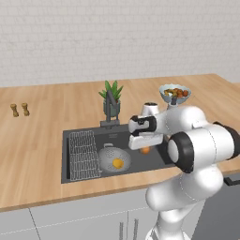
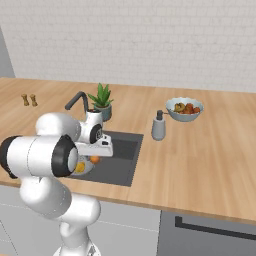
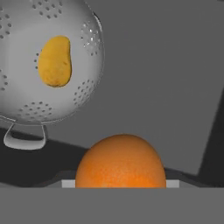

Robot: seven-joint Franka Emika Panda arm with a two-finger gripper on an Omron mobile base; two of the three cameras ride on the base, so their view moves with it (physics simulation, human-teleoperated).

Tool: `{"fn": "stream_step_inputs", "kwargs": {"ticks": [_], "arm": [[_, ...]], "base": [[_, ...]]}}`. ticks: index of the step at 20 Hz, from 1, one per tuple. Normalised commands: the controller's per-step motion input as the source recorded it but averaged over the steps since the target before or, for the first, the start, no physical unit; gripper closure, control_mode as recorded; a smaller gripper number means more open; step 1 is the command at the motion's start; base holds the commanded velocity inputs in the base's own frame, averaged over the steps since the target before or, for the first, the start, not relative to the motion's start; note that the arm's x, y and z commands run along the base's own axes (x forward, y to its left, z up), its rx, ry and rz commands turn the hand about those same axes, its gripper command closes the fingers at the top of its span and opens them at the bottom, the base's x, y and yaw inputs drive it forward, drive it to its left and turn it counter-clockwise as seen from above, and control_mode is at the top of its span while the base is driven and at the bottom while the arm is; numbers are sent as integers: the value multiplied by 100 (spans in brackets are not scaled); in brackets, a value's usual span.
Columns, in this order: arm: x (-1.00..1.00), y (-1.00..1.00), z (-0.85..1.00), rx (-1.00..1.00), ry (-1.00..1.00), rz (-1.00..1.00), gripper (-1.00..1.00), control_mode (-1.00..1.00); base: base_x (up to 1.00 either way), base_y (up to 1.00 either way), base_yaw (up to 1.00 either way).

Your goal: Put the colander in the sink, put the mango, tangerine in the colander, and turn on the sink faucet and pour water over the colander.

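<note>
The fingers were hidden behind the tangerine (image 3: 120, 161), which filled the lower middle of the hand view right where the tips would rise, so I could not tell for sure whether they pinched it or stood spread around it. From the base cameras the gripper (image 1: 146, 146) hung over the right half of the sink (image 1: 75, 176), with the orange fruit showing just under the hand (image 2: 94, 159).

The colander (image 1: 112, 158) sat on the sink floor, near the middle of the basin and just right of the wire grid rack (image 1: 83, 154). The mango (image 1: 117, 163) lay inside it, resting on the perforated bottom; in the hand view the yellow fruit (image 3: 54, 61) sat well within the bowl (image 3: 83, 87), and 1 of its 2 small handles (image 3: 25, 138) pointed toward the camera. The tangerine was outside the colander, beside it and above the dark basin floor.

The sink faucet (image 1: 111, 105) stood at the back edge of the sink, its spout slanting down. A spiky green plant (image 1: 111, 91) stood directly behind it. A soap dispenser (image 2: 159, 126) stood on the wooden counter (image 2: 200, 150) right of the basin, a pale bowl of mixed fruit (image 2: 184, 109) farther back, and 2 small shakers (image 1: 20, 109) far to the left.
</note>
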Motion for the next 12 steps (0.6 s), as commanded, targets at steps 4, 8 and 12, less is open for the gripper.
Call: {"fn": "stream_step_inputs", "kwargs": {"ticks": [4, 8, 12], "arm": [[10, 55, -6, 0, 0, 0, 100, -100], [11, 57, -5, 0, 0, 0, 100, -100], [17, 53, -5, 0, 0, 0, 100, -100]], "base": [[0, 0, 0], [0, 0, 0], [0, 0, 0]]}}
